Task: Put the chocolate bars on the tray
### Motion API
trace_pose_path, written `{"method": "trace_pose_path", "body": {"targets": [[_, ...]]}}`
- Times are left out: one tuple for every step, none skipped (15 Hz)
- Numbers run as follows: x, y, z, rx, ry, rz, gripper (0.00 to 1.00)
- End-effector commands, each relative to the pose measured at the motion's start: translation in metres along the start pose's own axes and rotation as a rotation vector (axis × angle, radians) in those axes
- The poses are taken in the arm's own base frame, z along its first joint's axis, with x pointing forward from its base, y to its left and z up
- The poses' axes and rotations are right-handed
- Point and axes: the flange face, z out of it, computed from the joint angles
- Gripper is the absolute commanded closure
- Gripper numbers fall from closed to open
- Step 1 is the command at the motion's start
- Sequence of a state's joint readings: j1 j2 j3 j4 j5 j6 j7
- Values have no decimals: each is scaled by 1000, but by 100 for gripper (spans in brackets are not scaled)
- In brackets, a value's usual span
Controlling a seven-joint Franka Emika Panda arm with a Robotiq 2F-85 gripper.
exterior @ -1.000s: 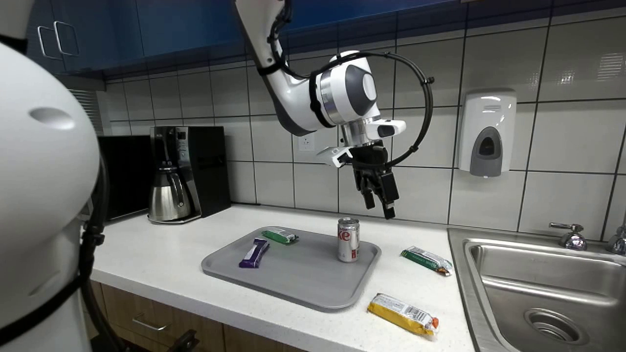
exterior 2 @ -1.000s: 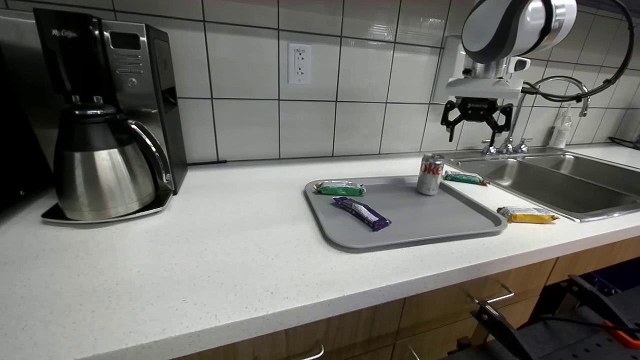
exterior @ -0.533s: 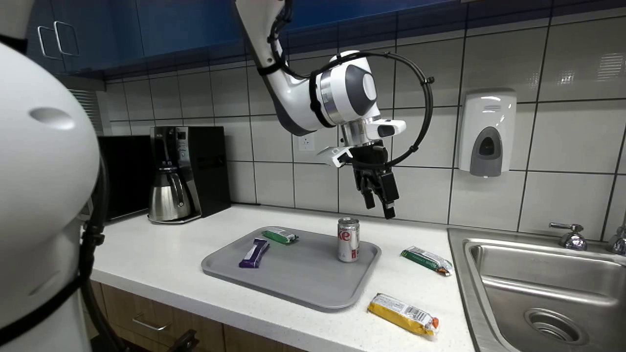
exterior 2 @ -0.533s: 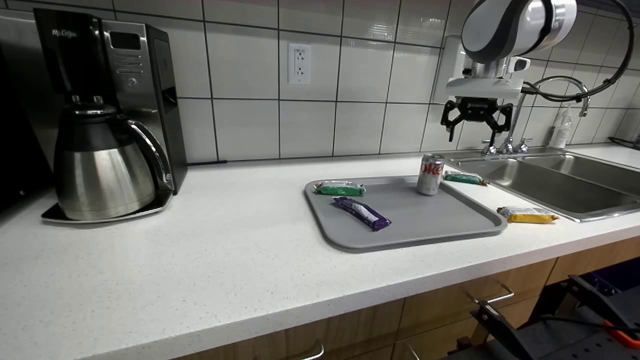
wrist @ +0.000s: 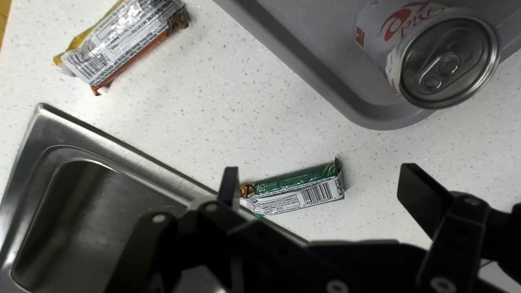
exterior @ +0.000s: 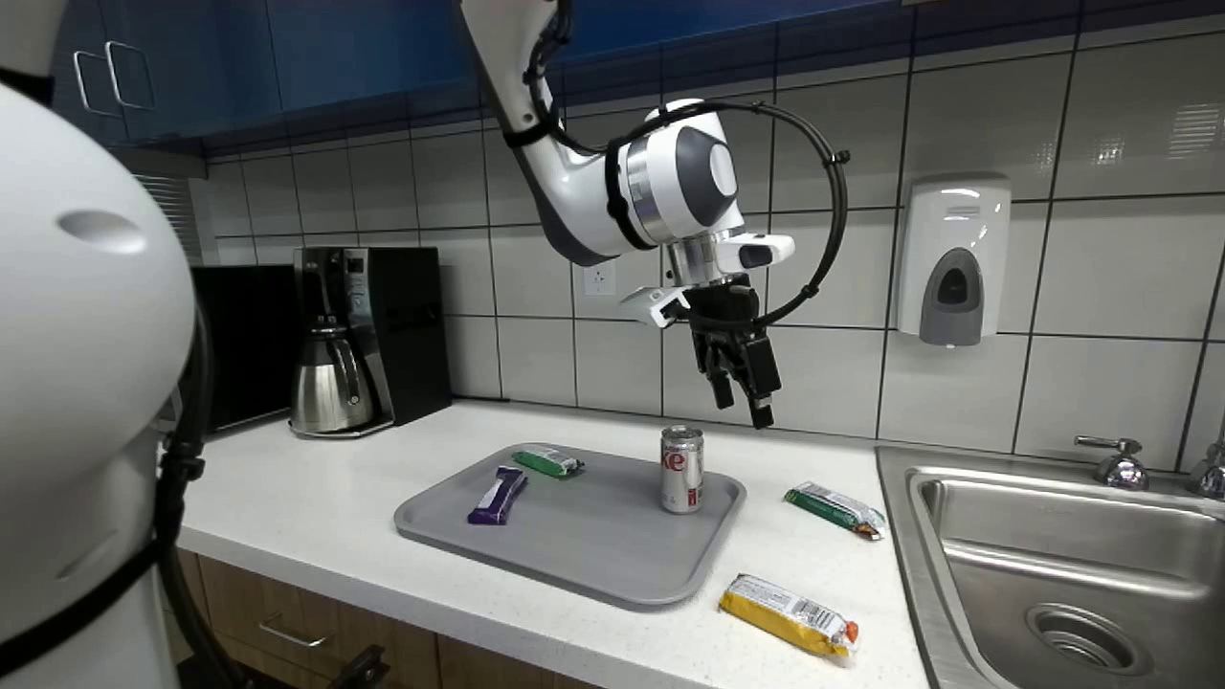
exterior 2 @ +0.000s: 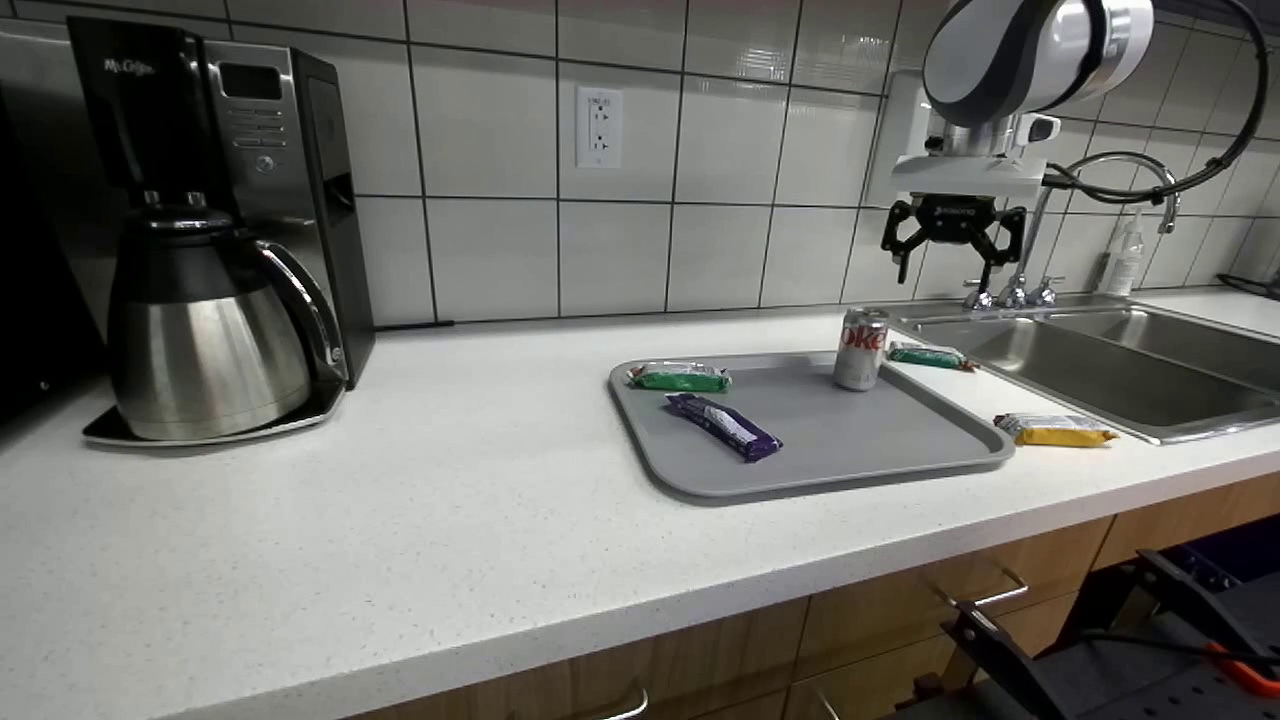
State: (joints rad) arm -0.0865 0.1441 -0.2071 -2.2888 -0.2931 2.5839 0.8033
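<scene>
Four chocolate bars (exterior: 498, 496) in glossy, crinkled wrappers lie around here, two of them on the tray (exterior: 593, 536), a matte grey rectangle with rounded corners and a low rim. A cylindrical metal can (exterior: 681, 469) stands upright on it too, and underneath spreads a white, speckled counter (exterior 2: 480, 540). Everything I can see sits just as it did a second ago, the black gripper (exterior 2: 943, 284) included: it hangs well above the counter, beyond the tray's can end, its two fingers (wrist: 423, 199) wide apart. On the tray, the green bar (exterior 2: 680, 377) runs along the far rim, while the purple bar (exterior 2: 724, 425) slants just in front of that bar, its long axis diagonal to the tray. Off the tray, at the can's end, lie the other two: the dark green bar (wrist: 297, 189), its long axis askew to the tray and its coppery tip pointing away, and the yellow bar (exterior: 785, 615), near the tray's front corner, one end facing that corner and the barcode end pointing away.
</scene>
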Motion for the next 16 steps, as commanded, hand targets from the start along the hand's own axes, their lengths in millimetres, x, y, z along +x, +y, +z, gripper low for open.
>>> {"method": "trace_pose_path", "body": {"targets": [[1, 0, 0, 0, -1, -1, 0], [1, 0, 0, 0, -1, -1, 0], [6, -1, 1, 3, -12, 31, 0], [9, -1, 3, 7, -19, 52, 0], [14, 0, 6, 13, -30, 82, 0], [19, 0, 9, 20, -39, 113, 0], [26, 1, 13, 26, -50, 150, 0], [32, 1, 17, 30, -60, 180, 0], [41, 2, 23, 30, -66, 210, 0], [48, 3, 28, 29, -72, 238, 0], [56, 4, 35, 28, -77, 267, 0], [63, 4, 41, 26, -79, 293, 0], [69, 5, 48, 26, -84, 321, 0], [77, 5, 55, 25, -87, 352, 0], [83, 5, 61, 22, -91, 382, 0], [89, 4, 66, 18, -94, 412, 0]]}}
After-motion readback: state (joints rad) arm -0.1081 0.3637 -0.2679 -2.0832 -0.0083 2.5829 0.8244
